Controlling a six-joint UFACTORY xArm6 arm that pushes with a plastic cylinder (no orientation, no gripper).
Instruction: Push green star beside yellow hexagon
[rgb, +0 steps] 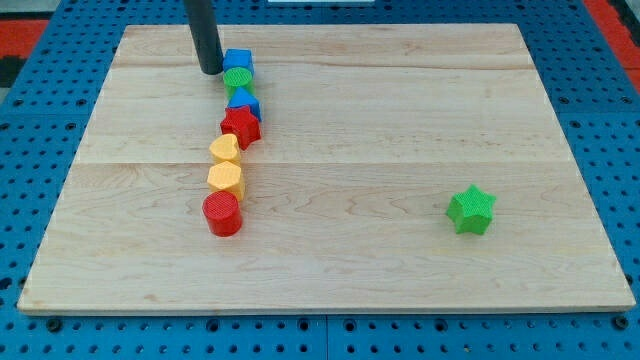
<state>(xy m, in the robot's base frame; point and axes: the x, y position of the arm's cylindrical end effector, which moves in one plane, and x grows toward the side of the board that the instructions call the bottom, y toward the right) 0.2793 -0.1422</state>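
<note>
1. Nearest the camera sit the red cylinder (222, 214) and the green star (471, 210), both on the wooden bench (400, 110).
2. Yellow hexagon (226, 179) is my landmark. It touches the red cylinder on its lower side and a yellow heart (225, 149) on its upper side.
3. Above the hexagon the column runs on: red star (241, 125), a blue block (245, 101) of unclear shape, green cylinder (238, 79), blue cube (238, 61).
4. The green star lies well apart from the hexagon, toward the view's right and slightly lower, with bare bench between them.
5. My tip (211, 72) rests just left of the green cylinder, well above the hexagon and far from the green star. I carry no gripper, so nothing is clenched or released; the rod touches no block that I can make out for certain.
6. Judgement: the push has not begun; the star looks untouched.
7. To do it well, I would travel round the top of the column, not through it, and come in on the star's right side.
8. Press through the star's middle, aiming leftward and a little upward toward the hexagon; an off-centre contact would likely spin the star away.
9. Ease off as the star nears the hexagon's right face, lest it knock the cylinder or heart out of line.
</note>
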